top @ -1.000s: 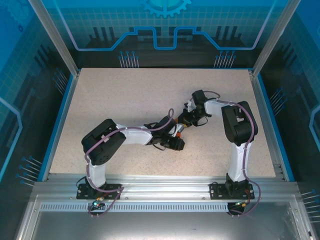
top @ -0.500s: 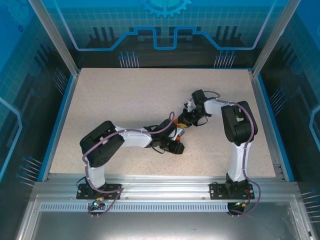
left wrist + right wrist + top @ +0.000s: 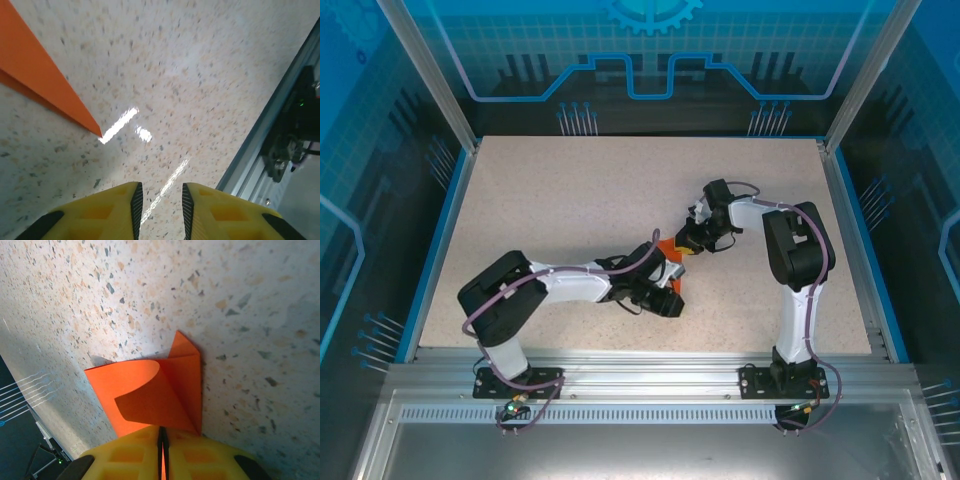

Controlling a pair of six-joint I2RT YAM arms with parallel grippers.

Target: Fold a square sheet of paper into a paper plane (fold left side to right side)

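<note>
Right wrist view: the right gripper [image 3: 161, 442] is clamped on the curled flap of the paper [image 3: 150, 395], which lies mid-way across the table [image 3: 570, 190]. The left gripper [image 3: 159, 202], jaws slightly parted and empty, hovers near the pointed tip; best pin that side so edges align before creasing.

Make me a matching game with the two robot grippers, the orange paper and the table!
Things:
1. left yellow-fingered gripper
2. right yellow-fingered gripper
3. thin orange folded paper
4. speckled beige table

States:
A. pinched at one edge
B. open, holding nothing
C. showing shiny glare streaks
D. shut on the paper

Pairs: 1-B, 2-D, 3-A, 4-C
</note>
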